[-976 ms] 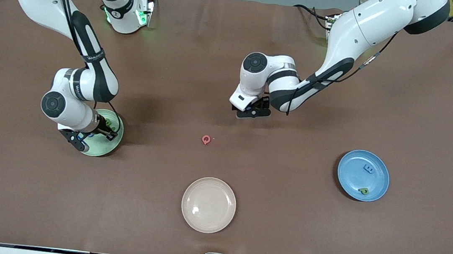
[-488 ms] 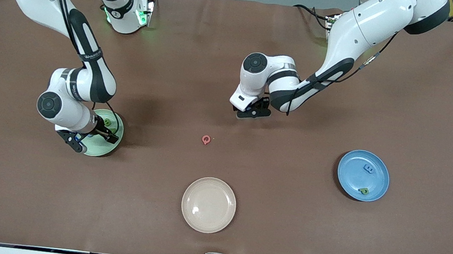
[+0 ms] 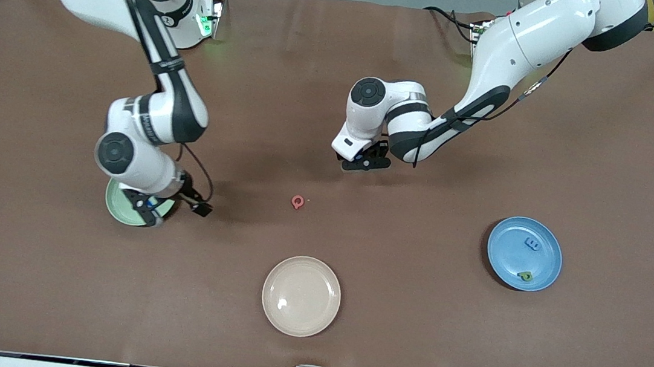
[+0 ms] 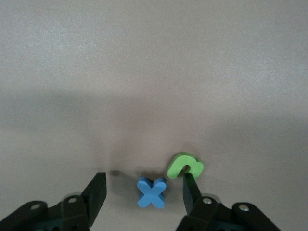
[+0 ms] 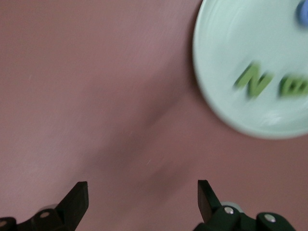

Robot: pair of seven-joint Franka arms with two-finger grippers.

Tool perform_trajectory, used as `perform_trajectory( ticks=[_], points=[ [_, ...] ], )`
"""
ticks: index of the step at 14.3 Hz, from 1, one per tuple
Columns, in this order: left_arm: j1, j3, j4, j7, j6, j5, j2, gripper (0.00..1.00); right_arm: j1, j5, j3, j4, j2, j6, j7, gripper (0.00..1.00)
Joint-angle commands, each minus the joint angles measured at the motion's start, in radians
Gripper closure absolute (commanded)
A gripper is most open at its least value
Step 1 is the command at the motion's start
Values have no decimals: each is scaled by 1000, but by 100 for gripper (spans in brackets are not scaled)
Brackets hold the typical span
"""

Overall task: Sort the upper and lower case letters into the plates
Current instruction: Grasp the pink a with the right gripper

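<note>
Straddling the blue x [image 4: 152, 192] beside the green u [image 4: 185, 165], left gripper [image 4: 143, 190] spread wide; right gripper [image 5: 143, 195] likewise, empty, by the mint plate [image 5: 226, 110].

1. Red Q [image 3: 297, 202] flat on bench, mid-table
2. Blue x [image 4: 152, 192] and green u [image 4: 185, 165] just beside each other on bench
3. Mint plate [image 5: 226, 57] holds green N [image 5: 253, 80], green B [image 5: 293, 86]
4. Blue plate [image 3: 508, 251] holds blue m [image 3: 532, 244], green p [image 3: 525, 276]

Red Q [image 3: 298, 202] between both hands
</note>
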Motion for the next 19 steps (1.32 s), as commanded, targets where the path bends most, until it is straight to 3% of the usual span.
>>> perform_trajectory(
  ticks=[1, 4, 7, 9, 11, 12, 15, 19],
  points=[
    [-11, 7, 10, -16, 4, 22, 15, 37, 76, 28, -9, 91, 86, 1, 162, 0],
    [-9, 7, 10, -14, 4, 22, 15, 46, 164, 14, -12, 177, 168, 1, 334, 0],
    [-9, 7, 13, -14, 4, 22, 15, 46, 211, 14, -12, 220, 220, 39, 445, 0],
    [-9, 7, 13, -16, 4, 22, 13, 20, 239, 14, -12, 249, 252, 62, 488, 0],
    [-9, 5, 15, -23, 4, 19, 4, 7, 257, 11, -12, 289, 281, 62, 522, 0],
    [-9, 5, 15, -34, 4, 19, 3, 4, 273, -1, -12, 292, 289, 62, 509, 0],
    [-18, 1, 13, -46, 4, 18, 1, 1, 316, -194, -11, 292, 306, 82, 444, 0],
    [-23, -1, 1, -48, 1, 15, 1, 1, 339, -210, -9, 283, 315, 143, 411, 6]
  ],
)
